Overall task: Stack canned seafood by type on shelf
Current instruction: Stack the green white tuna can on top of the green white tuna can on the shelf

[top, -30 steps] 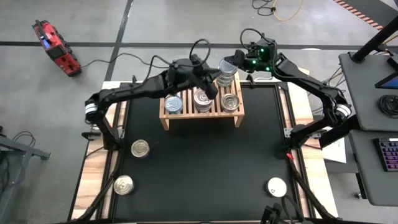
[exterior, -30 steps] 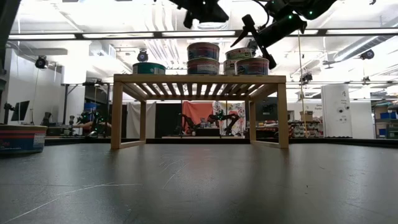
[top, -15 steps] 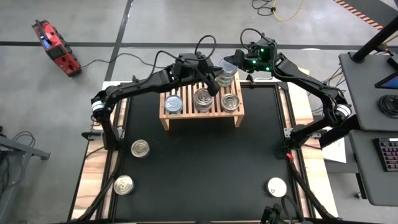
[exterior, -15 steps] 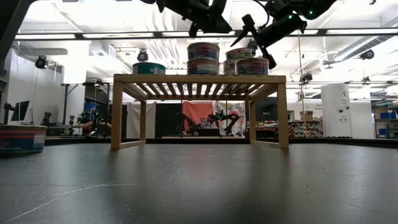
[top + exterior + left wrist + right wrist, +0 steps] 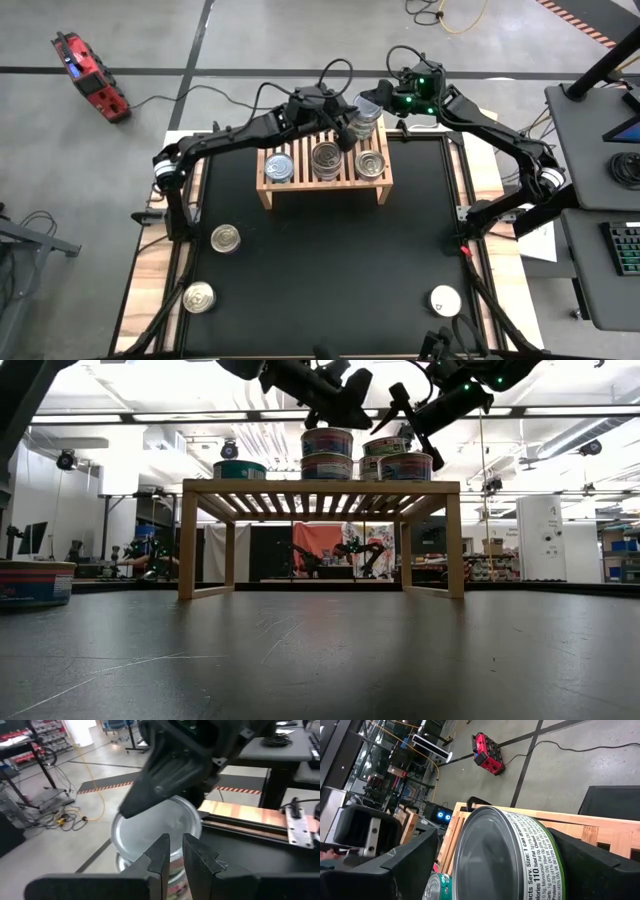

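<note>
The light-wood shelf stands at the table's far middle. On its slatted top rest a single can at the left, a two-high stack in the middle, a can at the front right and a stack at the back right. My right gripper is open, its fingers standing on either side of that stack's top can, which has a green label. My left gripper is shut and hovers above the shelf between the middle stack and the back right stack, in front of the top can's silver lid.
Three more cans stand on the black table: one at the left, one at the near left, and a whitish-lidded one at the near right. Between them, the black mat in front of the shelf is bare.
My left gripper has moved toward the table's far right, over the shelf toward the back right stack and my right gripper, sinking a little. It has stayed shut.
</note>
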Controlling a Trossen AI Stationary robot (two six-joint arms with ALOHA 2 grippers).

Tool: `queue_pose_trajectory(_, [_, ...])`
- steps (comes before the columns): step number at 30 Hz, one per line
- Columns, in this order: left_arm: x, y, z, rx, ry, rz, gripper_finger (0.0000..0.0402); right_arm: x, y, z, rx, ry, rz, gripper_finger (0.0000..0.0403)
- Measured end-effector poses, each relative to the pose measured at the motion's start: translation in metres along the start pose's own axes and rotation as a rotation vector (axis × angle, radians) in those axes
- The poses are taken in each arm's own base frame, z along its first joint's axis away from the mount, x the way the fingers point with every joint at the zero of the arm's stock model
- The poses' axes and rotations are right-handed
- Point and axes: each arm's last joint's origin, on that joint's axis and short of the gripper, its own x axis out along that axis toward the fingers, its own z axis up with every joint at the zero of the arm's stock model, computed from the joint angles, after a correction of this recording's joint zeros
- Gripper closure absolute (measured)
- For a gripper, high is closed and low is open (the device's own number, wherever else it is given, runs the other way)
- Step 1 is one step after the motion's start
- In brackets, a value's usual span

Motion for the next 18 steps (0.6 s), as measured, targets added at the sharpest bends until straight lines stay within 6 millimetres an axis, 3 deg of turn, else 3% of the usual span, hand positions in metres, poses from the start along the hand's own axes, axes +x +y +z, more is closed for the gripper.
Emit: queue_pose_trajectory(18, [0.0013, 0.0065, -0.0009, 0.008, 0.001, 0.018, 0.0365, -0.0001, 0.0039, 0.0042, 0.009, -0.055, 0.030, 0.0075])
